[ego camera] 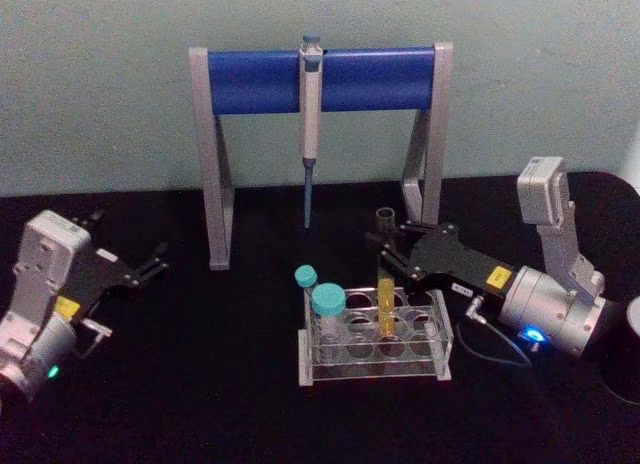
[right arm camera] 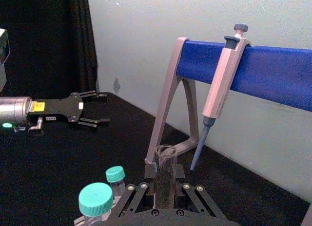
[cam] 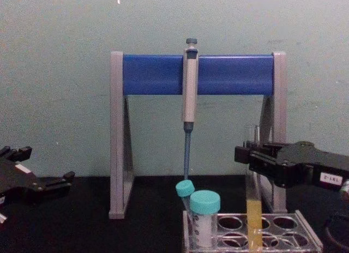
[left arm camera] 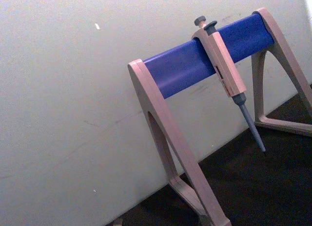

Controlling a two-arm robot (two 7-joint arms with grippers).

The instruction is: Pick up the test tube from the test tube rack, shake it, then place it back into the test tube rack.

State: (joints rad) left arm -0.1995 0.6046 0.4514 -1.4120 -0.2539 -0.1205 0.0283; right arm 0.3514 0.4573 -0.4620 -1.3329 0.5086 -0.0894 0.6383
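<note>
The test tube [ego camera: 386, 314] stands upright in the back row of the clear test tube rack [ego camera: 310, 369], with yellow liquid in its lower part. My right gripper [ego camera: 388, 252] reaches in from the right and is shut on the tube's clear upper part, just below its open rim. From the chest, the tube [cam: 253, 220] still drops into the rack [cam: 305, 231], with the right gripper [cam: 248, 155] around it above the liquid. The right wrist view has the tube [right arm camera: 165, 158] between the fingers. My left gripper [ego camera: 155, 262] rests open at the far left of the table.
Two teal-capped vials [ego camera: 327, 302] stand in the rack's left end. Behind the rack is a tall grey-and-blue stand [ego camera: 250, 81] with a pipette [ego camera: 310, 134] hanging from it, tip down. A dark round object [ego camera: 625, 359] sits at the right edge.
</note>
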